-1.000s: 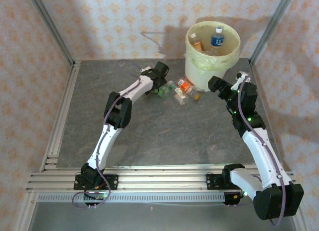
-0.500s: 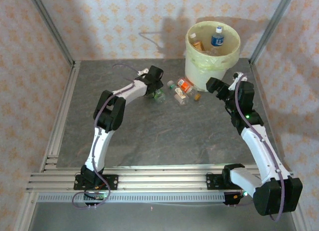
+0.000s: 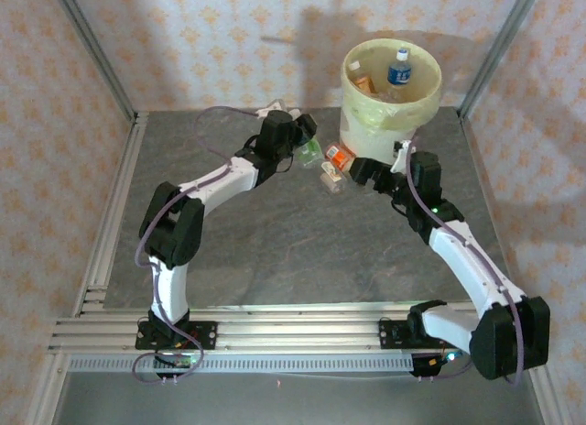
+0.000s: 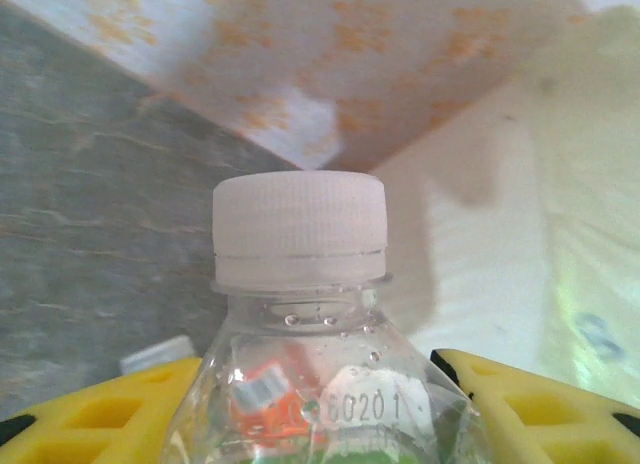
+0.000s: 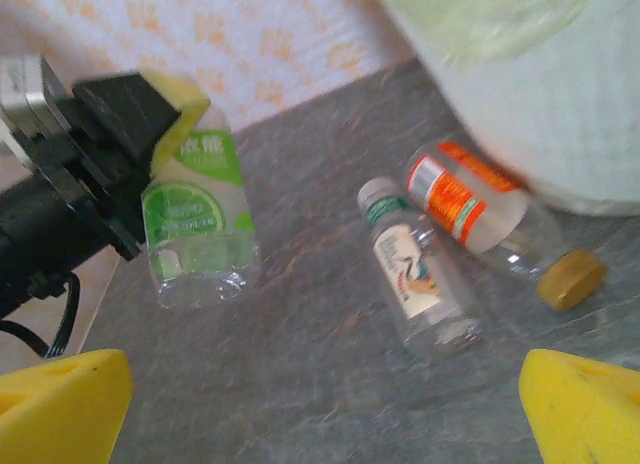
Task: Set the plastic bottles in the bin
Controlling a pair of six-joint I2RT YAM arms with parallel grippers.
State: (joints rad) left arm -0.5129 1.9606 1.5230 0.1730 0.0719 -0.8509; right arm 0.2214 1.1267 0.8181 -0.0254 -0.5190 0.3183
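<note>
My left gripper (image 3: 298, 143) is shut on a clear bottle with a green lime label (image 5: 195, 219) and holds it off the table, left of the bin (image 3: 391, 100). In the left wrist view its white cap (image 4: 300, 229) stands between my yellow fingers (image 4: 100, 419), with the bin's wall (image 4: 480, 244) behind. Two bottles lie at the bin's foot: an orange-labelled one with an amber cap (image 5: 480, 219) and a white-labelled one (image 5: 415, 264). My right gripper (image 3: 360, 170) is open, well above them. A blue-labelled bottle (image 3: 399, 70) and an orange one (image 3: 363, 81) lie in the bin.
The bin stands at the back right, near the papered back wall (image 3: 229, 40) and a metal corner post (image 3: 490, 49). Aluminium rails (image 3: 114, 214) run along the left side. Grey table (image 3: 293, 251) spreads between the arms.
The left gripper has lifted the green-labelled bottle off the table and carried it right, toward the bin. The right gripper has swung left and slightly down, still well above the bottles at the bin's foot.
</note>
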